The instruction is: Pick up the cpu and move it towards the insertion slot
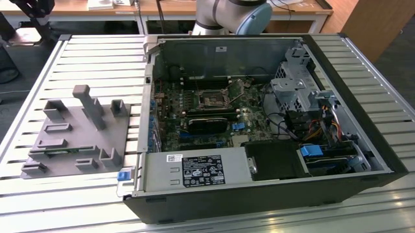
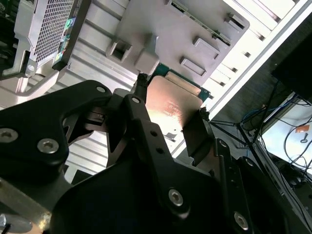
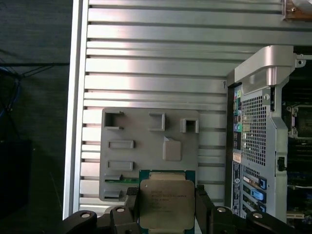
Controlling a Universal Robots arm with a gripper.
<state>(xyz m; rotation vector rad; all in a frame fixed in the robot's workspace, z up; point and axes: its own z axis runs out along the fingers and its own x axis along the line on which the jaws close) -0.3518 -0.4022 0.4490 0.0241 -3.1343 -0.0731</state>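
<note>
While my jaws clench the cpu by two opposite edges above the grey holder, slatted desk lies open beside the computer case.

One cpu, one insertion slot

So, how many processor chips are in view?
1. The processor chip is gripped between the jaws, above the grey holder plate, in both wrist views. More may be hidden inside the computer case.

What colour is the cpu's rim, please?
Green around the cpu, clearest in the first wrist view.
</note>
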